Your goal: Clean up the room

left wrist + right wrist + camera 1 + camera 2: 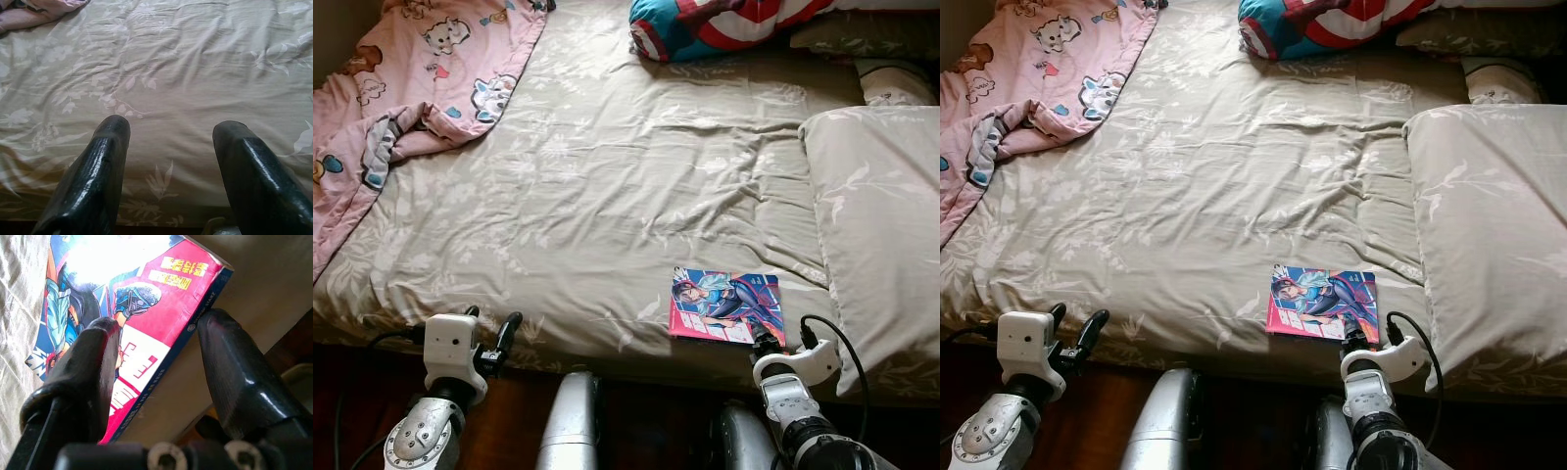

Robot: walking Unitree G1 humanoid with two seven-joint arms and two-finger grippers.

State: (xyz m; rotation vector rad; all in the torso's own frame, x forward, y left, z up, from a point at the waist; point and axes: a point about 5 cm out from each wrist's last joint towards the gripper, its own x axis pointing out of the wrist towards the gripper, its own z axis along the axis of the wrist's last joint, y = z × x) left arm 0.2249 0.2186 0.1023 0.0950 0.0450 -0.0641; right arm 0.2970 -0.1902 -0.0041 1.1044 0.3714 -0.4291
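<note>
— Two grippers are hanging at the near edge of the bed (pixel 607 196), but which one is working?

— Judging by position, the right gripper (pixel 156 333). Ahead of it and stretching far to both sides is the leaf-patterned sheet; well beyond its fingertips a pink cartoon blanket (pixel 421 69) is bunching up toward the far left corner, and a striped red, white and blue cushion (pixel 715 24) is lying at the far edge. Just to its right a large pillow (pixel 876 225) is resting.

— And the thing it is after?

— The comic book (pixel 726 305) is lying flat right in front of that gripper, its near corner sitting between the two spread fingers. One finger is riding over the cover, the other is touching the spine edge; the jaws are standing moderately open, not yet clamping.

— How should it close well?

— I'd say it needs the lower finger sliding under the book before squeezing, since a thin book on soft bedding is likely sinking and slipping away.

— The left gripper (pixel 168 129)?

— Hovering wide open over bare sheet, holding nothing.
</note>
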